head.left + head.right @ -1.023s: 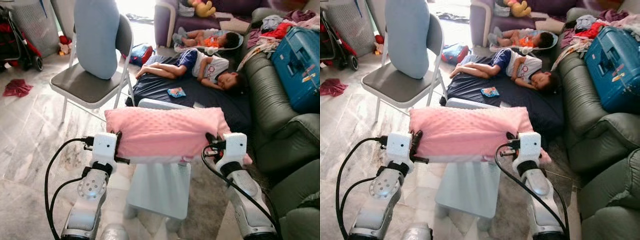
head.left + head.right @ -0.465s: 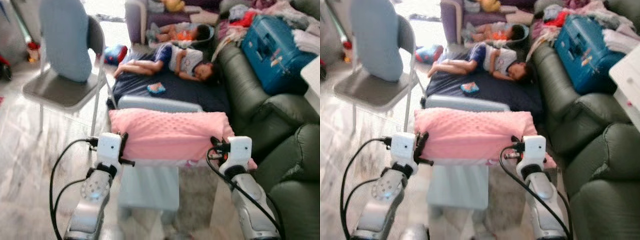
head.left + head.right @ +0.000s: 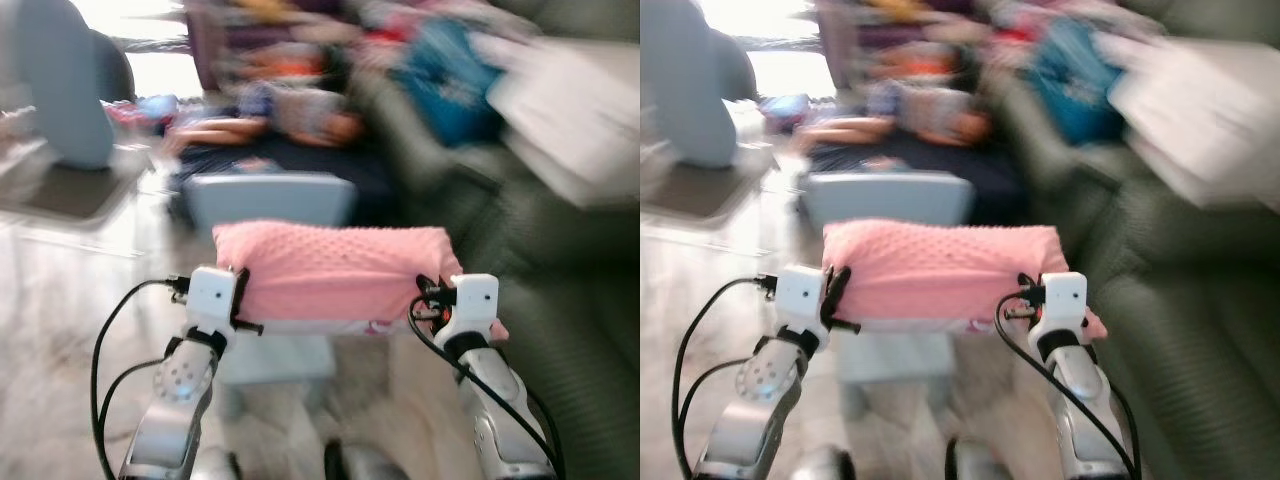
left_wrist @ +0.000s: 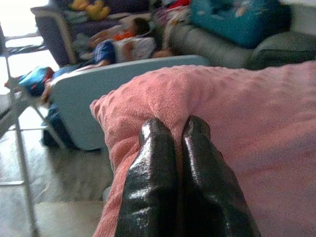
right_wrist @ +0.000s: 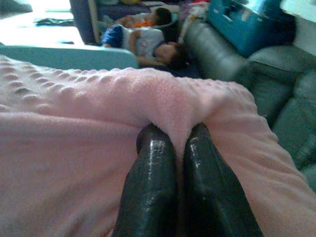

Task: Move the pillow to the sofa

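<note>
A pink dotted pillow (image 3: 335, 270) hangs level between my two arms, above a pale blue low chair (image 3: 270, 200). My left gripper (image 3: 240, 298) is shut on the pillow's left end, its black fingers (image 4: 153, 168) pinching a fold of the fabric. At the pillow's right end my right gripper (image 3: 428, 300) is shut as well, with a pleat of pink cloth caught between its fingers (image 5: 155, 173). The dark green sofa (image 3: 560, 260) lies to my right, blurred.
Two people (image 4: 123, 47) lie asleep beyond the low chair, one on a dark mat and one in a baby seat behind it. A blue suitcase (image 4: 232, 17) and clothes rest on the sofa's far end. A grey folding chair (image 3: 60, 170) with a blue cushion stands at the left, a white slab (image 3: 570, 120) at the upper right.
The whole picture has swung and blurred: the camera has turned right, toward the sofa. Both grippers still hold the pillow in the same way.
</note>
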`<state>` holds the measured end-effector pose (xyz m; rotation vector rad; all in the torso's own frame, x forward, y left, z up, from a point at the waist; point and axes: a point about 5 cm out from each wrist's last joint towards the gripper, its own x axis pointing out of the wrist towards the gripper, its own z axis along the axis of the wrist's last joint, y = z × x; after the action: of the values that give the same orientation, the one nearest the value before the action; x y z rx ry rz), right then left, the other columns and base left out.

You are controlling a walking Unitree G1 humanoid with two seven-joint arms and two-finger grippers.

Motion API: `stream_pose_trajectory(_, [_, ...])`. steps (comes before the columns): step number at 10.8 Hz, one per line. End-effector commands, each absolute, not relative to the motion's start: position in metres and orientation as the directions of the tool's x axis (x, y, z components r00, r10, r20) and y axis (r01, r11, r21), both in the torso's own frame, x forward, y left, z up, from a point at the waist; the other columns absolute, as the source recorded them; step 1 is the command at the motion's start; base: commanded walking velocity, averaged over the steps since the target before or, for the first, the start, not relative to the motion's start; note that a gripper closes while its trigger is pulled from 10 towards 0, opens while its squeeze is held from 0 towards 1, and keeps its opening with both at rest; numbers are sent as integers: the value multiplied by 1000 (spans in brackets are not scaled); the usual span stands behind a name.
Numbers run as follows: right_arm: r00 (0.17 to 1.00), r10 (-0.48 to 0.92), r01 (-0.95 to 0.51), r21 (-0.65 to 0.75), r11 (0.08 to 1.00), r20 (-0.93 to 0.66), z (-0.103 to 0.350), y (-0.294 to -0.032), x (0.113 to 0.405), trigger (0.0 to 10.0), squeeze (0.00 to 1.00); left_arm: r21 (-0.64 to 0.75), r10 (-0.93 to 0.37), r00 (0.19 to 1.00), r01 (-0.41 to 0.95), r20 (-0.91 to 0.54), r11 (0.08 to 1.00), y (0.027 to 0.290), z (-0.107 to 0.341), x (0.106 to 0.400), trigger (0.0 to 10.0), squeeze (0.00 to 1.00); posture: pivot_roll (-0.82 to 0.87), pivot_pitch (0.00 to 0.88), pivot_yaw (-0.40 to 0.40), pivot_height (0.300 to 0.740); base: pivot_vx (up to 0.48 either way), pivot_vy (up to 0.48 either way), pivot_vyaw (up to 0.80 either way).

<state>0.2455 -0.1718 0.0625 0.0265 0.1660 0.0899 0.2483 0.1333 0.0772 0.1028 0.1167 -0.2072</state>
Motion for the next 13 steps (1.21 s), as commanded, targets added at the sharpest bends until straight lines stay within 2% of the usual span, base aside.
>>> stream_pose_trajectory(1, [990, 72, -71, 18, 997, -122, 74, -176, 251, 10000, 0, 85, -199, 972, 210, -123, 974, 133, 79, 247, 10000, 0, -59, 0, -74, 740, -379, 0, 0])
stream_pose_trajectory(3, [990, 70, -69, 16, 997, -123, 74, -177, 251, 10000, 0, 82, -206, 971, 216, -124, 973, 133, 79, 247, 10000, 0, -59, 0, -74, 740, -336, 0, 0])
stream_pose_trajectory(5, [990, 71, -70, 15, 997, -124, 73, -175, 252, 10000, 0, 78, -207, 971, 217, -122, 973, 134, 79, 248, 10000, 0, -54, 0, -72, 740, 0, 0, 0])
stream_pose_trajectory(8, [989, 59, -59, 9, 998, -134, 72, -176, 253, 10000, 0, 31, -290, 953, 294, -92, 955, 129, 85, 248, 10000, 0, -58, 0, -67, 740, 0, 0, -740])
stream_pose_trajectory(13, [989, 54, -53, 8, 999, -138, 71, -176, 252, 10000, 0, 22, -321, 943, 324, -87, 946, 128, 86, 247, 10000, 0, -57, 0, -64, 740, 305, 0, -800])
